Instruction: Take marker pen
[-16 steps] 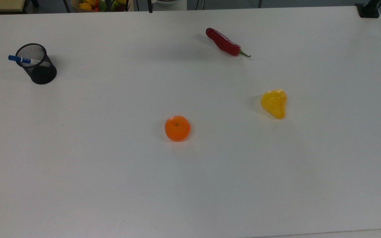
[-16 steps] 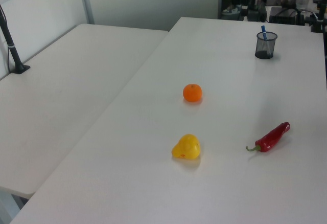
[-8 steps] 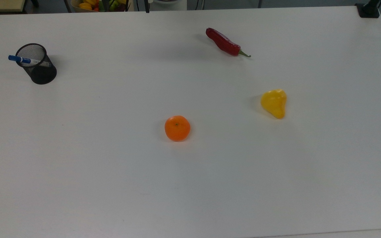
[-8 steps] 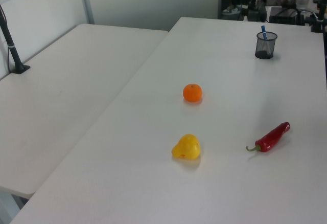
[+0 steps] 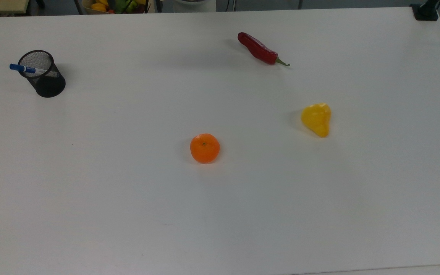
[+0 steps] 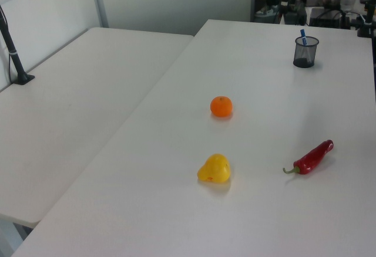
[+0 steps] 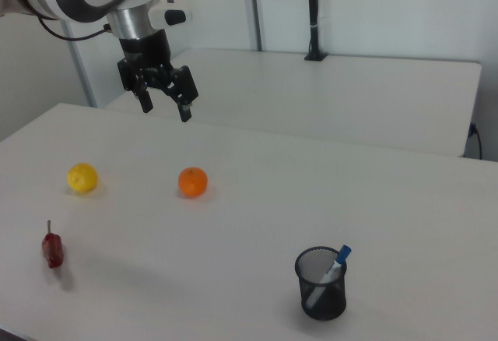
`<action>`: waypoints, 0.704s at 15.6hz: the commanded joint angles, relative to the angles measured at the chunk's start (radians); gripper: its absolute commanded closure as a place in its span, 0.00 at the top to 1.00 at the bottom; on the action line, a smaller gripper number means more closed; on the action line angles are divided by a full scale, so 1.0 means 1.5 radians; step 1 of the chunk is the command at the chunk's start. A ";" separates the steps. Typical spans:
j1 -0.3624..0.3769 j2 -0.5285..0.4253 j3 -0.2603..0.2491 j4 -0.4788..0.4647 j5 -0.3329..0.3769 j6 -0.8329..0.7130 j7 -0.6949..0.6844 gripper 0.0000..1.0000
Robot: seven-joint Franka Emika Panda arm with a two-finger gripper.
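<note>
The marker pen (image 5: 33,70) is white with a blue cap and leans in a black mesh cup (image 5: 42,74) at the top view's far left, its cap sticking out over the rim. The same marker pen (image 7: 328,271) stands in the cup (image 7: 320,284) at the right view's lower right, and its blue cap (image 6: 303,34) shows above the cup (image 6: 305,51) in the left view. My gripper (image 7: 165,107) hangs open high above the table in the right view's upper left, far from the cup, with nothing between its fingers.
An orange (image 5: 204,148) lies mid-table. A yellow pear-shaped fruit (image 5: 316,118) and a red chilli pepper (image 5: 260,49) lie to the top view's right. A second white table (image 6: 70,104) adjoins on the left view's left, with a black post (image 6: 13,51).
</note>
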 commanded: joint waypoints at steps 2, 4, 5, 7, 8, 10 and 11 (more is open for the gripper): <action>-0.032 -0.033 0.002 -0.018 0.015 -0.009 -0.061 1.00; -0.040 -0.034 0.001 -0.019 0.013 -0.008 -0.055 1.00; -0.047 -0.033 0.001 -0.019 0.008 -0.004 -0.055 1.00; -0.049 -0.026 0.001 -0.022 0.002 0.022 -0.054 1.00; -0.056 -0.023 -0.001 -0.033 -0.001 0.039 -0.053 1.00; -0.071 -0.021 -0.004 -0.050 -0.005 0.077 -0.053 1.00; -0.074 -0.020 -0.006 -0.060 -0.007 0.101 -0.053 1.00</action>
